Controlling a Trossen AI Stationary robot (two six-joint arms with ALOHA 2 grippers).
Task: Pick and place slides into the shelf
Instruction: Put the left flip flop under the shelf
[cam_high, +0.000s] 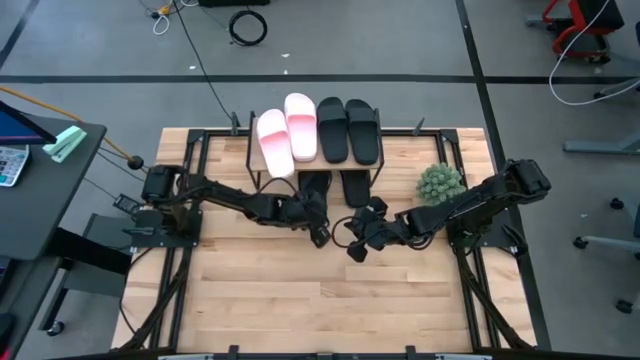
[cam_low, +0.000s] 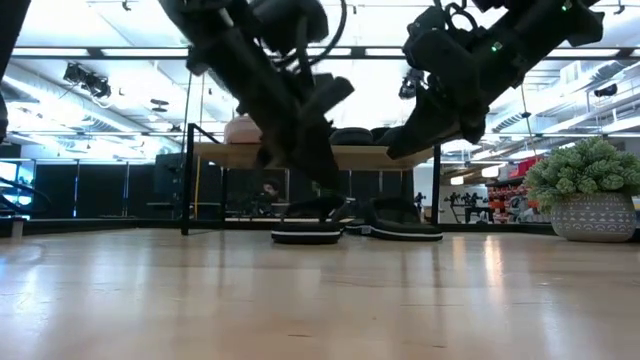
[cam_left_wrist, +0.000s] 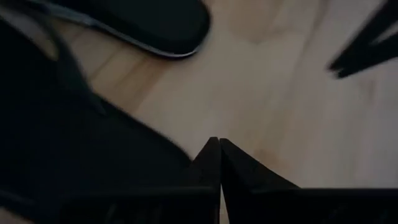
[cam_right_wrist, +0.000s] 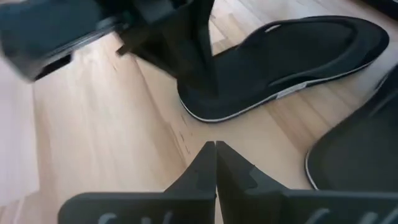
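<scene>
On the shelf at the far side of the bench, four slides already sit side by side on the top plank: two pink slides on the left and two black slides on the right, filling its width. That leaves the last black pair down on the bench under the shelf's top plank, half tucked in, the left one and the right one both with their near ends poking out toward the arms.

The left pincer hangs low just near of the left black slide, fingers pressed together and holding nothing; its wrist view shows the closed tips over bare wood with the slide's dark sole just beside them. The right pincer sits a little nearer and to the right, also shut and empty, its tips pointing at the slide's white-edged sole.

With the jaws closed, I judge both arms are set to nudge rather than grasp, pushing the pair further in. The potted plant stands to the right of the shelf, clear of the work.
</scene>
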